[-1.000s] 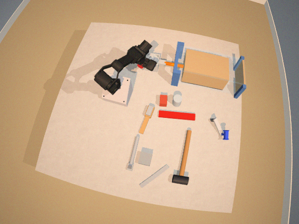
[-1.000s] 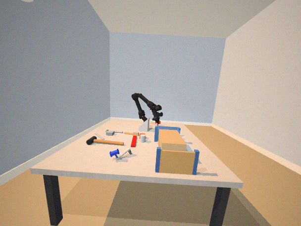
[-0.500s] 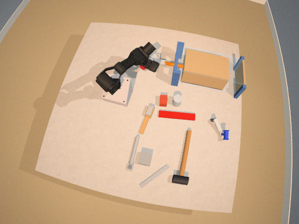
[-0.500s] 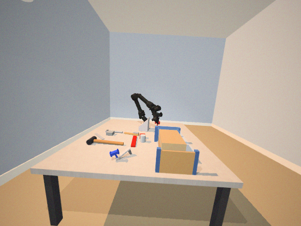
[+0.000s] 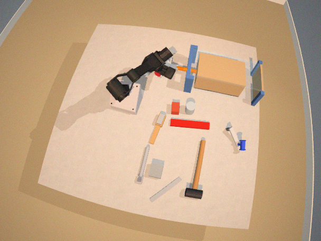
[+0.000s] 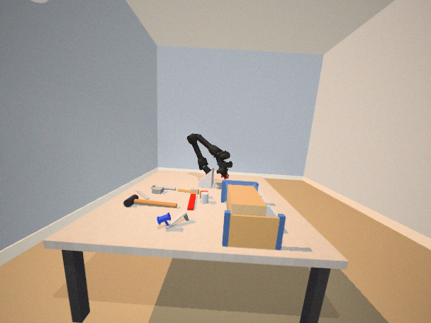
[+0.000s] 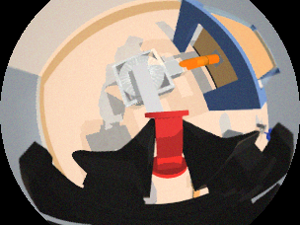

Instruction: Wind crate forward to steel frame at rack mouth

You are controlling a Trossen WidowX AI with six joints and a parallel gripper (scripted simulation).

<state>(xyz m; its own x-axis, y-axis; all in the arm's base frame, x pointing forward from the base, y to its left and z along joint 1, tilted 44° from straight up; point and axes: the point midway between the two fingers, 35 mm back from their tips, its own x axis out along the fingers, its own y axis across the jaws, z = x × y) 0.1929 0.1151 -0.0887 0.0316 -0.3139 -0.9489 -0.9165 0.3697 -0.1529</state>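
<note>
My gripper [image 7: 164, 120] is shut on the red grip [image 7: 169, 129] [image 5: 157, 74] [image 6: 227, 176] of the winch handle. The handle's pale crank arm [image 7: 146, 88] reaches over the top of the pale winch [image 7: 129, 79]; its key end is hidden. An orange strap [image 5: 182, 68] [image 7: 199, 62] runs from the winch through the blue frame [image 5: 187, 84] [image 6: 224, 191] [image 7: 251, 94] to the tan crate [image 5: 222, 70] [image 6: 244, 195] [image 7: 228, 75]. The crate looks flat and close behind the frame, with a narrow gap showing in the top view. Whether they touch anywhere is unclear.
Beside the cubby lie a red block [image 5: 175, 108], a grey cylinder [image 5: 190, 106] and a long red bar [image 5: 189, 124]. A brush [image 5: 158, 127], a mallet [image 5: 199, 165], a grey block [image 5: 157, 168] and a blue-gripped crank [image 5: 242, 145] are farther off. Blue posts [image 5: 257, 99] stand behind the crate.
</note>
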